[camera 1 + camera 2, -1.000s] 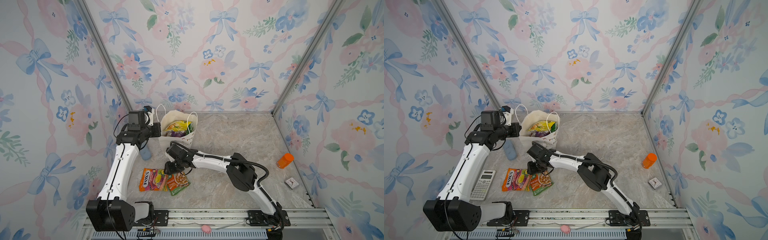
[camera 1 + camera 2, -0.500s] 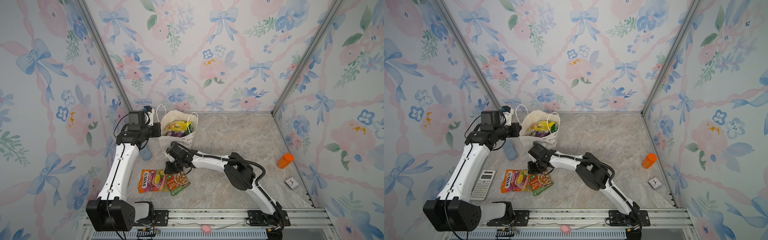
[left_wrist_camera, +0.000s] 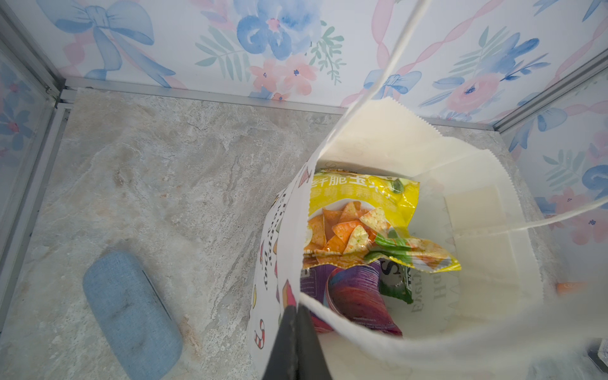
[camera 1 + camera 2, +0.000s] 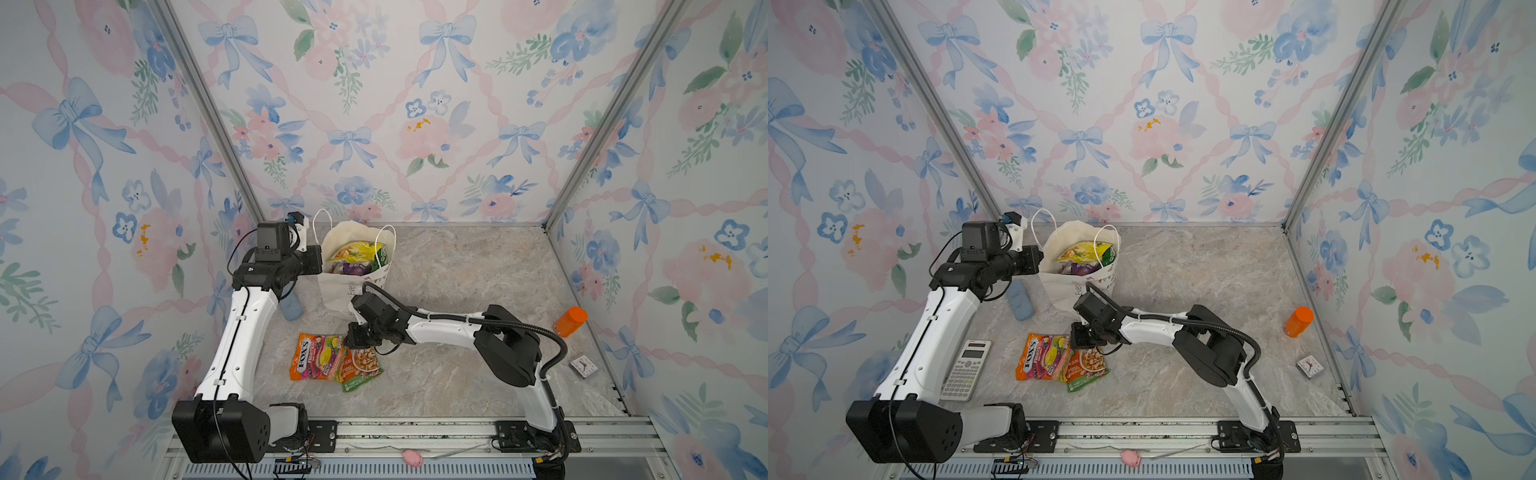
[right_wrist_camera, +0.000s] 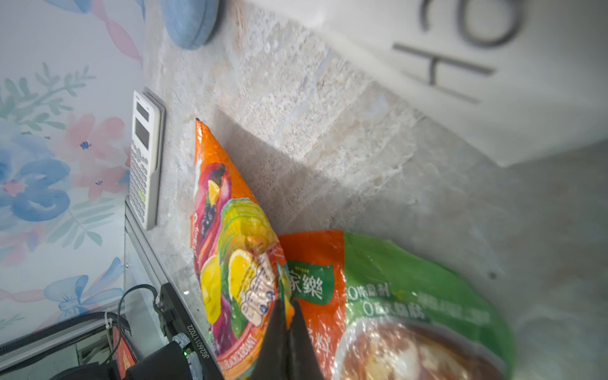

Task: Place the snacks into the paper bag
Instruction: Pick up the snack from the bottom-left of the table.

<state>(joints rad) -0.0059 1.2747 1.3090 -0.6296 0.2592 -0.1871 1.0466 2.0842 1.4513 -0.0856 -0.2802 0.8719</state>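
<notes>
The white paper bag [image 4: 352,287] [image 4: 1068,291] stands at the back left, with a yellow snack packet [image 3: 358,200] and a purple one [image 3: 355,296] inside. My left gripper [image 3: 294,311] [image 4: 319,259] is shut on the bag's rim. Two snacks lie on the floor in front of the bag: an orange FOX'S packet [image 4: 316,357] [image 5: 227,230] and a green-and-orange packet [image 4: 362,366] [image 5: 404,283], overlapping. My right gripper [image 5: 285,304] [image 4: 1076,343] points down at their overlap and is shut on the FOX'S packet's edge.
A blue case [image 4: 291,308] [image 3: 131,316] lies left of the bag. A white calculator [image 4: 966,370] [image 5: 144,158] sits by the left arm. An orange-capped bottle [image 4: 570,322] and a small clock [image 4: 582,366] are at the right wall.
My right gripper has closed on the edge of the FOX'S packet. The left arm has not moved.
</notes>
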